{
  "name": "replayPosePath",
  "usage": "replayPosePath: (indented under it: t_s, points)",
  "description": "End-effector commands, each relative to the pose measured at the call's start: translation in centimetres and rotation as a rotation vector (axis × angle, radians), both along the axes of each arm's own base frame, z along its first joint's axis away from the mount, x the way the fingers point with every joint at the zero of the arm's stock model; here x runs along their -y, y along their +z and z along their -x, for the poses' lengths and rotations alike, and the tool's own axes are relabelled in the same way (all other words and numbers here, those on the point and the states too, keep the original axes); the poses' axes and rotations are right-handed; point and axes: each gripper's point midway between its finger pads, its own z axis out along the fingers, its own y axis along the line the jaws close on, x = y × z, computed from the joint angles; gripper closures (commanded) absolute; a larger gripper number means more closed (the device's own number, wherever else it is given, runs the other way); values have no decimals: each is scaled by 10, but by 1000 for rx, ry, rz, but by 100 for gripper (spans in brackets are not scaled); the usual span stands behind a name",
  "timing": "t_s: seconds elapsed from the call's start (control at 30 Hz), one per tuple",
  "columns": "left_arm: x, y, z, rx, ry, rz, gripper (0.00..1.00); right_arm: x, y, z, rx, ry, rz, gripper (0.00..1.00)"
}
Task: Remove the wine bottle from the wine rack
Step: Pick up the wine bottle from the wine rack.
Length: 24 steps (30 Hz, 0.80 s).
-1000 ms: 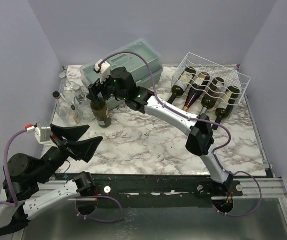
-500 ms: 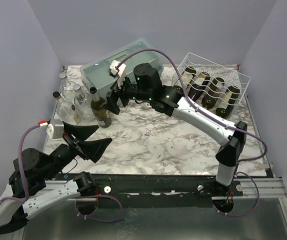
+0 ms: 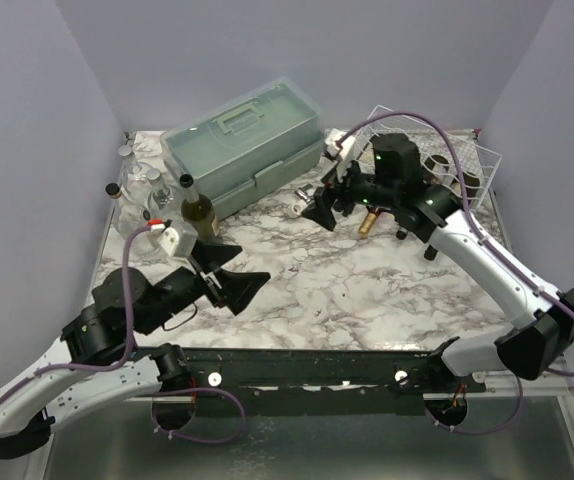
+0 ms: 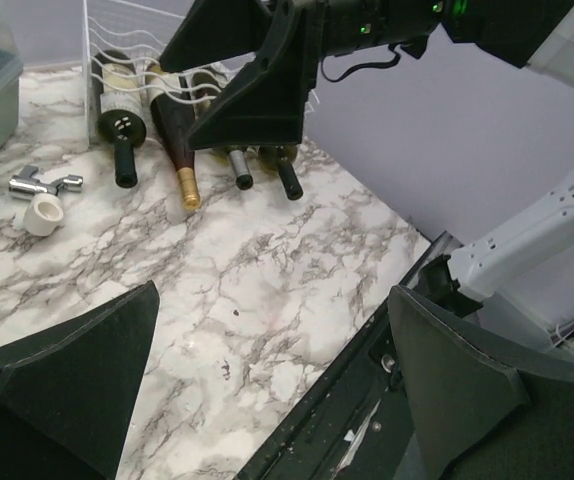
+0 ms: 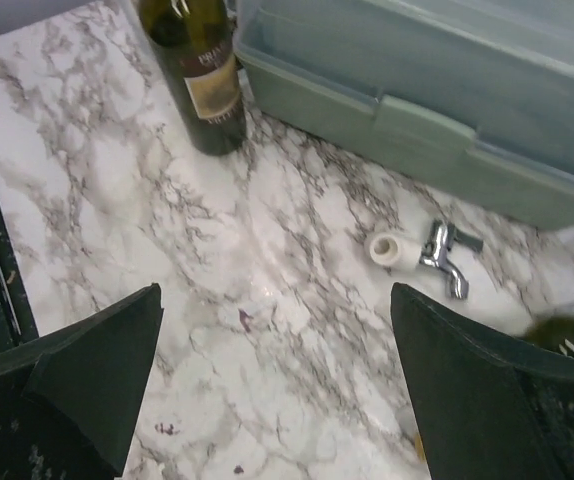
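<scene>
Beside toolbox [image 3: 247,130] edge, wine bottle [image 3: 199,212] upright; right gripper [image 3: 325,201] spread, well apart.

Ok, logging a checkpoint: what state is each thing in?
Dark green glass wine bottle: upright on table, unheld.
White wire wine rack: bottles lying in it.
Pale green plastic toolbox: lid closed.
Chrome tap: lying on table.
Left gripper: open, empty.
Right gripper: open, empty.

arms [image 3: 487,260]: white shells, black joints | cables [image 3: 448,148]: purple | claw fingers [image 4: 67,370]: black wedges | wrist LED [image 3: 377,157]: green
</scene>
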Motion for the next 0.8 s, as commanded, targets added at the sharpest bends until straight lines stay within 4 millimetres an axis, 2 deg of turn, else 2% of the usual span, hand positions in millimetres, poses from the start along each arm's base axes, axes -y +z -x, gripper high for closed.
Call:
replayPosePath:
  t_s: [0.0,0.27,0.37,0.6,0.77]
  points:
    - [32,2,-7,13,-61,-37,1,47,-16,10,-27,-38,2,1]
    - [76,-8,-32,-32,-117,-117,1,139,-36,1,-111,-244,-147,0]
    - [90,-16,-44,-60,-134,-145,1,166,-42,-1,-108,-329,-173,0]
    - [115,-35,-66,-128,-187,-198,1,203,-67,-6,-170,-478,-216,1]
    - [125,-42,-74,-130,-236,-232,1,236,-80,-19,-219,-665,-239,1]
